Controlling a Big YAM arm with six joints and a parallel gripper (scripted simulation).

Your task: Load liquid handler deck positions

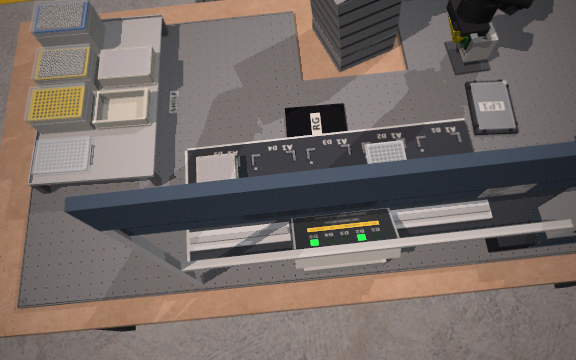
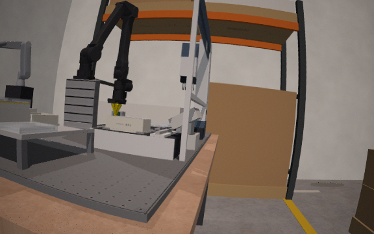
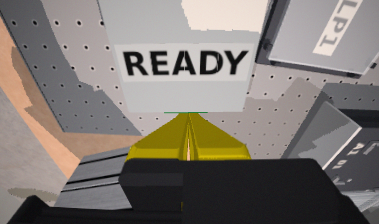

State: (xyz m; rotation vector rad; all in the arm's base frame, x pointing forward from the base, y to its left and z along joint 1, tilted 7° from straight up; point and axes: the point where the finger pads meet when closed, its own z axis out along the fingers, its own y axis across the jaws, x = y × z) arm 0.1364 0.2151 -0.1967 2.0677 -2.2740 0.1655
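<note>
My gripper (image 3: 188,112) (image 1: 463,43) (image 2: 116,112) is shut and empty, its yellow fingertips pointing down at the near edge of the grey READY key (image 3: 185,85) (image 1: 478,52). The sample plate C15 (image 1: 385,151) lies with its wells bare inside the brackets of D2. Its lid (image 1: 491,106) (image 3: 330,35) lies flat on lid park LP1. The deep-well block E01 (image 1: 215,167) (image 2: 128,125) sits sealed on D5. On the status panel (image 1: 343,231) two green lights glow, under D5 and D2.
The SHELF (image 1: 118,150) at the left holds three tip racks (image 1: 60,17), a sealed block (image 1: 125,65), an open reservoir (image 1: 120,107) and a lidded plate (image 1: 61,155). The regrip nest RG (image 1: 298,120) is empty. A blue gantry bar (image 1: 318,185) crosses over the deck. The arm's ribbed base (image 1: 355,30) stands behind.
</note>
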